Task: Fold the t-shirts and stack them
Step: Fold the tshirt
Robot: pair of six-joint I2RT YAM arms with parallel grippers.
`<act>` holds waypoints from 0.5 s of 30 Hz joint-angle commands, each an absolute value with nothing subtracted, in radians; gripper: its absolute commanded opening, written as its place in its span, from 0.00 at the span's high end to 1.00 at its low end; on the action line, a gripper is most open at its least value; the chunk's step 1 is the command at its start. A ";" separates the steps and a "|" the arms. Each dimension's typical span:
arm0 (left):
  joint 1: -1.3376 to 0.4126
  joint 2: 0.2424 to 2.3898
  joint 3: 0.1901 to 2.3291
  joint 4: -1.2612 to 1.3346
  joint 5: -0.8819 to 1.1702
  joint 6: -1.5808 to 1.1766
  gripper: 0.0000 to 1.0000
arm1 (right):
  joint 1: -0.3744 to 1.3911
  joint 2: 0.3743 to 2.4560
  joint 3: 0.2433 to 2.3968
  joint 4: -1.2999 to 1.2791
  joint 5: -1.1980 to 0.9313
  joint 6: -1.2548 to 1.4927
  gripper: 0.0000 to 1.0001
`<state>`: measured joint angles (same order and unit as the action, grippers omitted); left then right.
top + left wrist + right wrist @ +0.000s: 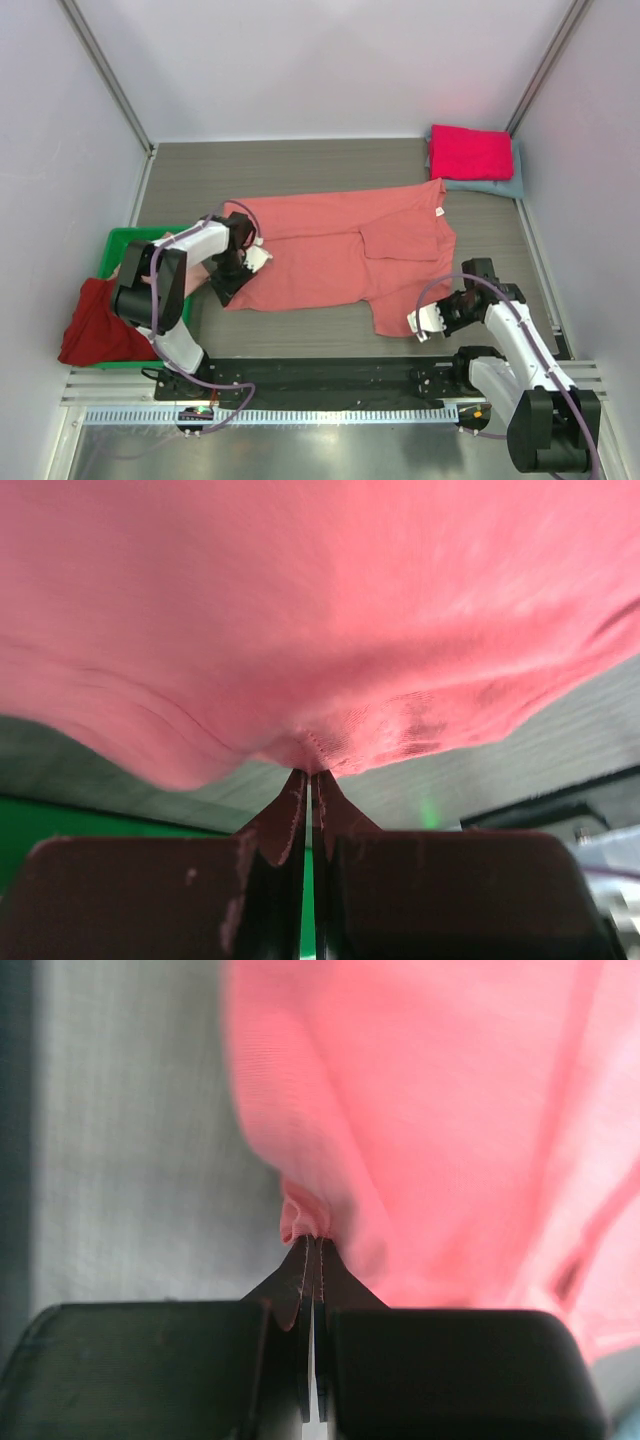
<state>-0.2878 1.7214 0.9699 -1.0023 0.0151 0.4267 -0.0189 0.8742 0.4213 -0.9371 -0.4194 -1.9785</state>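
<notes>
Nearest the arm bases, the right gripper is closed on the near right corner of the salmon shirt, and the left gripper is closed on its left end. In my judgement, both should lift together and level, with the cloth taut, so the fold lands straight. One salmon shirt lies spread between them. One dark red shirt drapes over one green bin. Far right, one magenta shirt tops one grey-blue shirt.

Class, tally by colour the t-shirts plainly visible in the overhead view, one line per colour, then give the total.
Salmon-coral t-shirt: 1
Magenta t-shirt: 1
Grey-blue t-shirt: 1
Dark red t-shirt: 1
Pale pink t-shirt: 1
Total: 5
</notes>
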 commanded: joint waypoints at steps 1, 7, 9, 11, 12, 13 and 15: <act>-0.295 1.631 1.000 -0.883 0.048 0.429 1.00 | -0.015 0.848 0.517 -0.854 -0.417 -1.915 0.99; -0.295 1.559 1.064 -0.960 0.061 0.440 1.00 | -0.015 0.781 0.637 -0.836 -0.440 -1.760 0.99; -0.295 1.560 1.109 -0.986 0.067 0.442 1.00 | -0.015 0.755 0.673 -0.833 -0.443 -1.727 0.99; -0.295 1.559 1.158 -1.006 0.077 0.443 1.00 | -0.015 0.747 0.702 -0.824 -0.446 -1.672 0.99; -0.295 1.559 1.173 -1.014 0.075 0.445 1.00 | -0.015 0.749 0.730 -0.815 -0.443 -1.645 0.99; -0.291 1.559 1.189 -1.022 0.075 0.452 1.00 | -0.015 0.752 0.742 -0.801 -0.439 -1.602 0.99; -0.290 1.559 1.236 -1.038 0.074 0.459 1.00 | -0.015 0.773 0.779 -0.758 -0.431 -1.557 0.99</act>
